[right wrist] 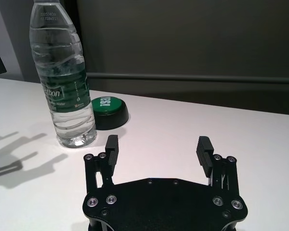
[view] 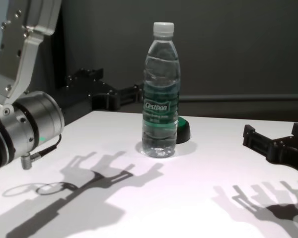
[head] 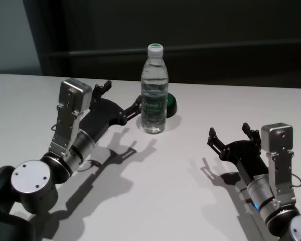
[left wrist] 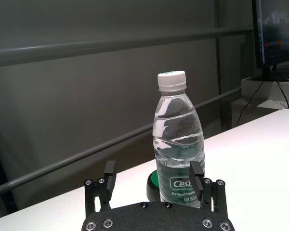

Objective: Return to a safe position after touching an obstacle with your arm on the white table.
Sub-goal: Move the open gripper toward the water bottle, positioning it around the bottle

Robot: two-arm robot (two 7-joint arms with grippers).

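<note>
The obstacle, a clear water bottle point(head: 154, 90) with a white cap and a green label, stands upright on the white table point(head: 190, 191). My left gripper point(head: 123, 95) is open and empty just left of it. One fingertip point(head: 138, 102) is at the bottle's side; I cannot tell whether it touches. In the left wrist view the bottle point(left wrist: 178, 139) rises just beyond the open gripper point(left wrist: 153, 175). In the chest view the bottle point(view: 161, 94) is right of the left gripper point(view: 111, 87). My right gripper point(head: 230, 131) is open and empty, low over the table, well to the bottle's right.
A low black-and-green round puck point(head: 171, 104) sits right behind the bottle; it also shows in the right wrist view point(right wrist: 108, 107) and the chest view point(view: 183, 130). A dark wall with a rail runs behind the table's far edge.
</note>
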